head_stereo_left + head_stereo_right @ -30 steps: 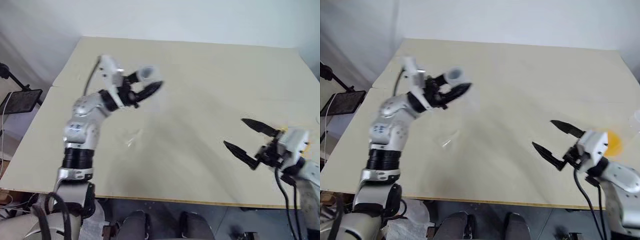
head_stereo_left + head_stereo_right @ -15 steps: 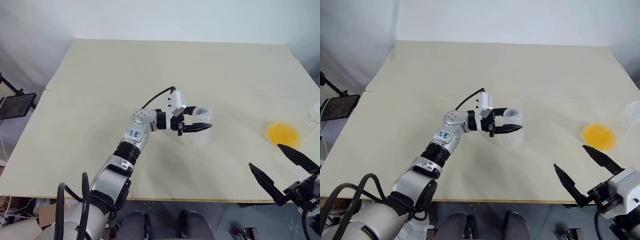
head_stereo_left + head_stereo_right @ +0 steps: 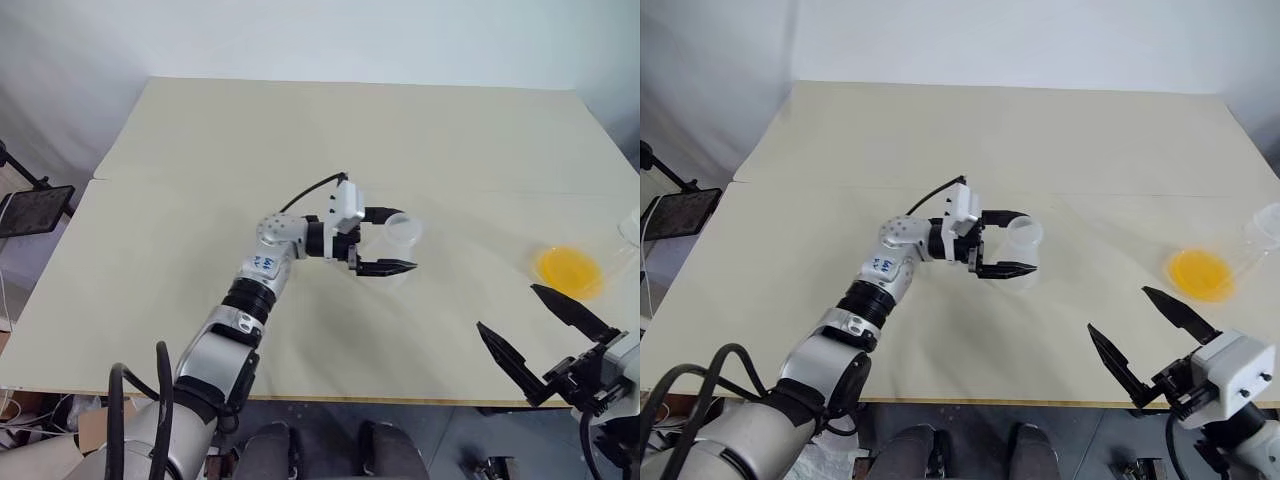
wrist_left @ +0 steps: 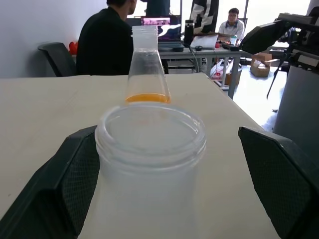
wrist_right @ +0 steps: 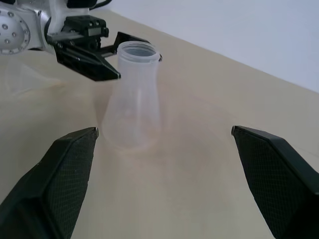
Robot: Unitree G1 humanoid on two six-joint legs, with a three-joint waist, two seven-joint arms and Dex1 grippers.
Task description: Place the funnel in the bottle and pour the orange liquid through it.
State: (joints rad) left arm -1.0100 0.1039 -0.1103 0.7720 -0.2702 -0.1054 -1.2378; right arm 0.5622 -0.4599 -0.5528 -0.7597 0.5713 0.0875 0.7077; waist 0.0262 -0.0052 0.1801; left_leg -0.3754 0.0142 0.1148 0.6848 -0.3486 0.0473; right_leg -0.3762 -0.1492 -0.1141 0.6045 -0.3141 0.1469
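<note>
The bottle (image 3: 399, 245), a small clear conical flask, stands upright at the middle of the table. My left gripper (image 3: 403, 240) is open, with one black finger on each side of the bottle's neck (image 4: 149, 144) and a gap showing by the near finger. The orange liquid (image 3: 567, 268) lies in the bottom of a wider clear conical vessel (image 4: 146, 69) at the table's right. My right gripper (image 3: 508, 308) is open and empty near the front right edge, apart from both. A faint clear shape (image 5: 22, 79) lies under my left arm; I cannot tell whether it is the funnel.
The beige table (image 3: 330, 130) has a seam across its middle and a front edge (image 3: 360, 402) close to my right gripper. A black stand with a tablet (image 3: 35, 205) sits off the table's left side. People sit at desks (image 4: 112, 45) beyond the table.
My left gripper was shut on the bottle's neck half a second ago and has now spread open around it. The whole view shifted after the oldest frames. My right gripper drew back slightly.
</note>
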